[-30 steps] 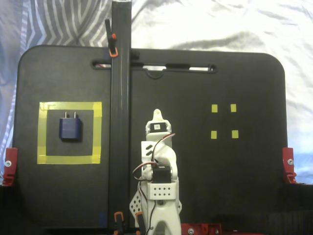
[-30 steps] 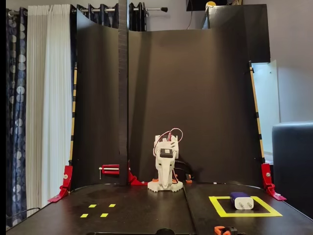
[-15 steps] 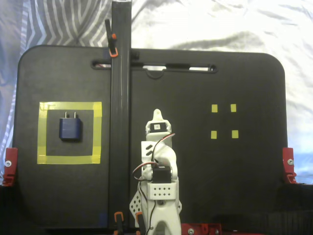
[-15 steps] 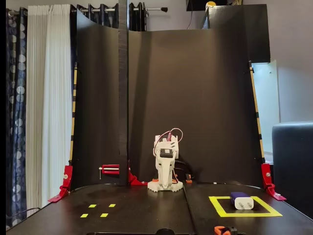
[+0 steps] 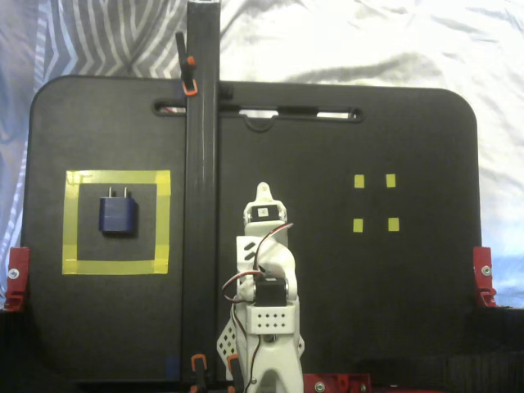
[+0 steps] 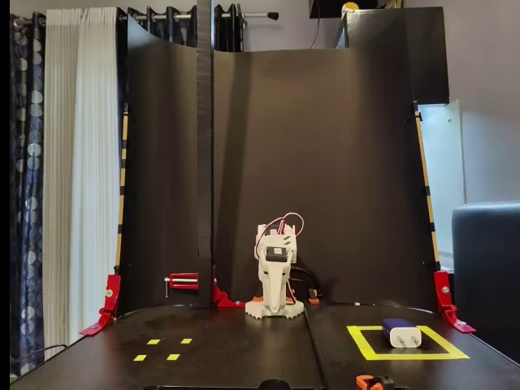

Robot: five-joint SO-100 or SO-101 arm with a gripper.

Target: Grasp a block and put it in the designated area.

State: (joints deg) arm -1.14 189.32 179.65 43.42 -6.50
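The block (image 5: 118,215) is seen lying inside the designated area (image 5: 72,223), prongs toward the far edge, well left of the folded arm's tool (image 5: 263,195) (whose jaw state cannot be determined) in the top-down fixed view.

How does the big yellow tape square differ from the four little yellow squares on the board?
The big tape square is a hollow outline with black inside; the four little squares are solid patches. It is one joined frame, while they sit apart, marking corners. It holds the block; nothing lies among them. In the top-down fixed view it is at left, they at right, with the arm between. Both are yellow tape on the black board.
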